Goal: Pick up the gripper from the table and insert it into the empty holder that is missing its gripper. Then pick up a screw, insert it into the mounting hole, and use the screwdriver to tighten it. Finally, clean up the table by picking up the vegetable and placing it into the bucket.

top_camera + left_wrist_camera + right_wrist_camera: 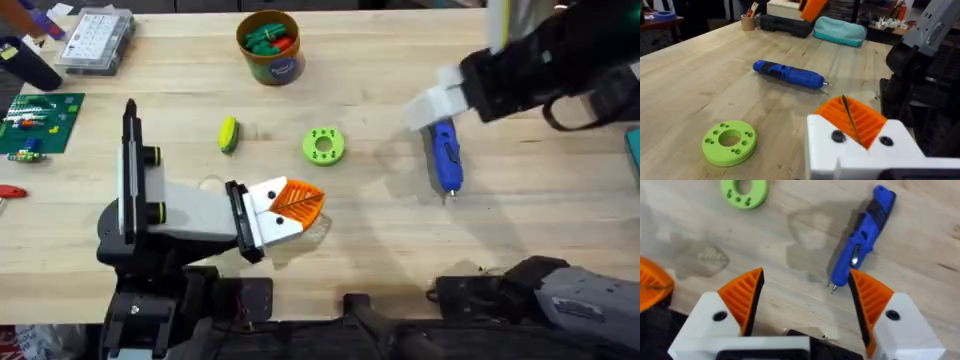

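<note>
The blue screwdriver (445, 155) (790, 74) (862, 235) lies on the table (520, 200) at the right, with its bit tip toward the front edge. My right gripper (432, 108) (806, 272) hovers open above its rear end, and the orange pads (747, 297) stand far apart. At the front centre my left gripper (290, 205) (847, 107) rests low, its pads pressed together. The yellow-green vegetable (228, 134) lies left of centre. The bucket (270, 45) stands at the back with green and red pieces inside. The loose gripper part, its holder and a screw are out of view.
A bright green ring disc (322, 145) (730, 142) (744, 187) lies between the vegetable and the screwdriver. A clear compartment box (95, 40) and a green circuit board (40, 120) sit at the far left. A teal pouch (840, 31) and a black case (785, 24) lie at the table's right end.
</note>
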Motion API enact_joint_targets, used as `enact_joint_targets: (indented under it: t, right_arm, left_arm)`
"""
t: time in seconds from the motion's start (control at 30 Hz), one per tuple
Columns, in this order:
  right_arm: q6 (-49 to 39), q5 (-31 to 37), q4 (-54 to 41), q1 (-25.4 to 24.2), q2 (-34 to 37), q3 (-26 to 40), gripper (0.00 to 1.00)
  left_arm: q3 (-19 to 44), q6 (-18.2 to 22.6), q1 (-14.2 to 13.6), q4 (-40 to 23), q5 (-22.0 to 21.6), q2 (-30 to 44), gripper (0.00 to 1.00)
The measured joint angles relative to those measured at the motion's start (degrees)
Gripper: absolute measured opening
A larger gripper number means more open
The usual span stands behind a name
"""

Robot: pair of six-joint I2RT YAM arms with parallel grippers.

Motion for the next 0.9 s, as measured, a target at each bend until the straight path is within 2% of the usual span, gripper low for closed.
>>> enact_joint_targets:
  t: [0.13, 0.37, 0.47, 0.7, 0.9]
  right_arm:
    - [1.25, 0.33, 2.81, -4.67, -0.13, -2.82, 0.987]
    - [1.37, 0.62, 15.23, -9.87, 0.15, -15.31, 0.987]
    - [0.82, 0.62, 19.29, -11.6, 1.3, -18.42, 0.987]
    - [-1.0, 0.6, 23.45, -15.64, 8.41, -19.04, 0.987]
    - [-1.99, 0.6, 26.22, -16.37, 12.89, -19.04, 0.987]
  left_arm:
    - [0.0, 0.02, 0.0, 0.0, 0.0, 0.0, 0.005]
    - [0.0, 0.0, 0.02, 0.0, 0.0, 0.0, 0.005]
    - [0.0, 0.0, 0.02, 0.0, -0.02, 0.0, 0.005]
    - [0.0, 0.02, 0.0, 0.0, 0.0, 0.0, 0.005]
    - [0.0, 0.0, 0.0, 0.0, 0.0, 0.0, 0.005]
